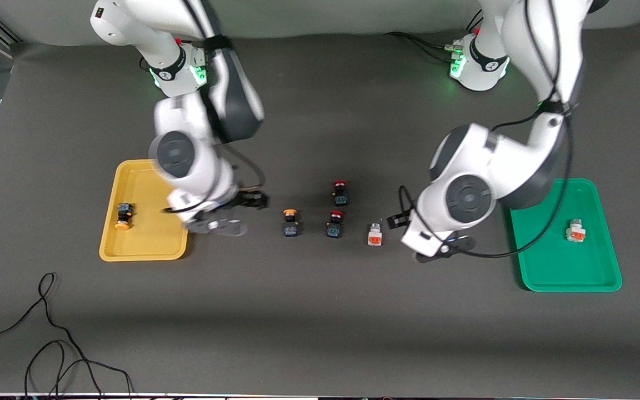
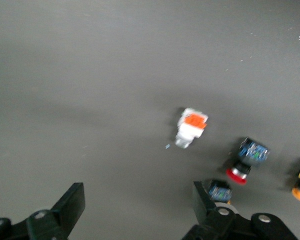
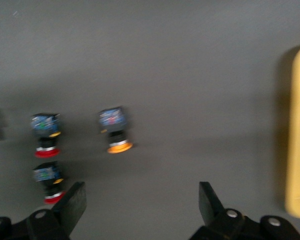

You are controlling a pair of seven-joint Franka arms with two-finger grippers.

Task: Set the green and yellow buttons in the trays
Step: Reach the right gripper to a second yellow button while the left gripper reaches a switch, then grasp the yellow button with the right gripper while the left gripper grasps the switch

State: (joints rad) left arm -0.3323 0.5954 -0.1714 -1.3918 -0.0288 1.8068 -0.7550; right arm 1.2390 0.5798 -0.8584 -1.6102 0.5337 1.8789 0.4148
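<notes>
With both the left gripper [image 2: 135,210] and right gripper [image 3: 140,205] spread and empty above the table, we judge the loose white button [image 1: 374,235] and yellow-capped button [image 1: 290,221] light, rigid; pinch their bodies.

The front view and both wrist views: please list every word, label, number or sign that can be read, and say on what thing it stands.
No text can be read.
Round logo marks on the arm bases: too small to read.
Blue labels on the dark switches: blurred, unreadable.
Yellow tray, green tray, white button: no writing visible.
</notes>
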